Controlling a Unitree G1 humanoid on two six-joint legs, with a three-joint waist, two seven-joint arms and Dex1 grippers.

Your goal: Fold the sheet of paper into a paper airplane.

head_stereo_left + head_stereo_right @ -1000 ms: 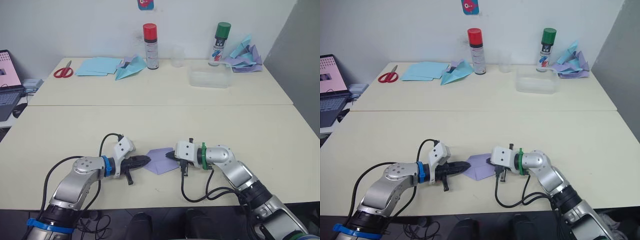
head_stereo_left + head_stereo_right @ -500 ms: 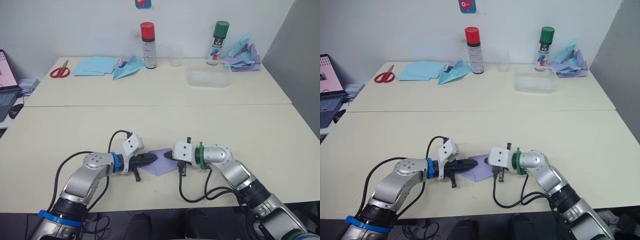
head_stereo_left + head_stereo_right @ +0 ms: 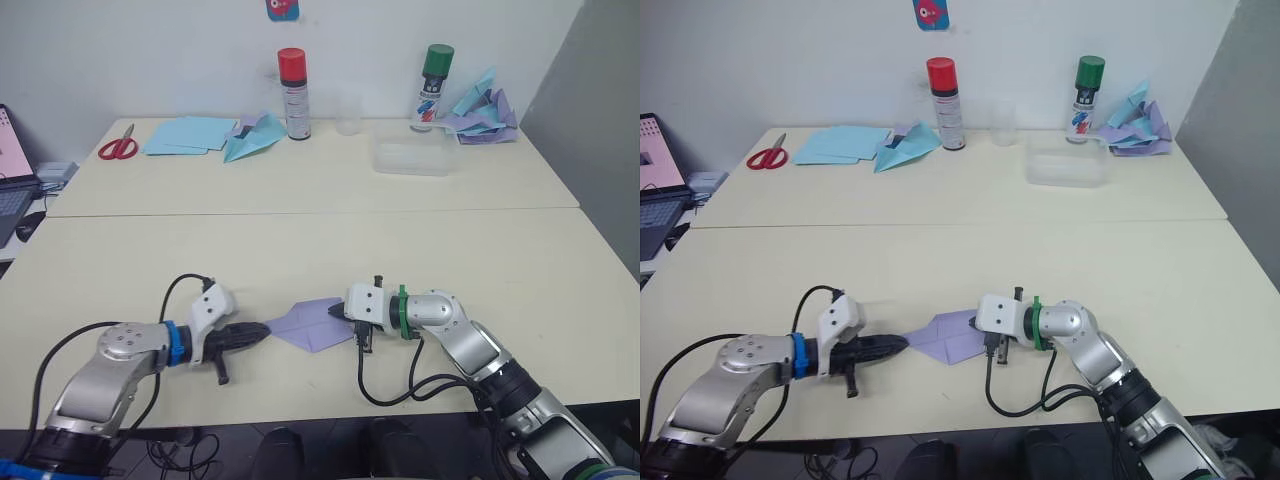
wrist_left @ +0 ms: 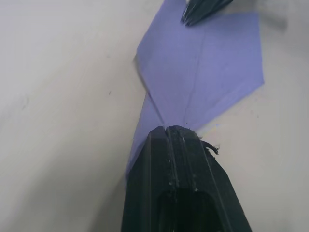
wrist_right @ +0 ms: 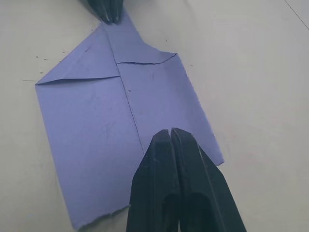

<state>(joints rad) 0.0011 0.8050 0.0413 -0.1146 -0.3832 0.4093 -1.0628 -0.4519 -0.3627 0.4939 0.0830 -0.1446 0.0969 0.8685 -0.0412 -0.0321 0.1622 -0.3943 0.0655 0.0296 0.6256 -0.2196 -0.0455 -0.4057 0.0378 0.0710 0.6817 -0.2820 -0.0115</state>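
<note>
Sheet of paper (image 3: 312, 323) flat on near table (image 3: 330, 245), front centre, two corners folded into point aimed left. Left gripper (image 3: 262, 331) fingers together, tip resting at that point; pinching paper or just pressing, cannot tell. Right gripper (image 3: 333, 314) fingers together, tip pressing on paper's right part along centre crease. Far left: scissors (image 3: 117, 146), light blue sheets (image 3: 190, 134), light blue plane (image 3: 252, 140). Far middle: red-capped can (image 3: 292, 80). Far right: green-capped can (image 3: 433, 74), plane heap (image 3: 484, 106).
</note>
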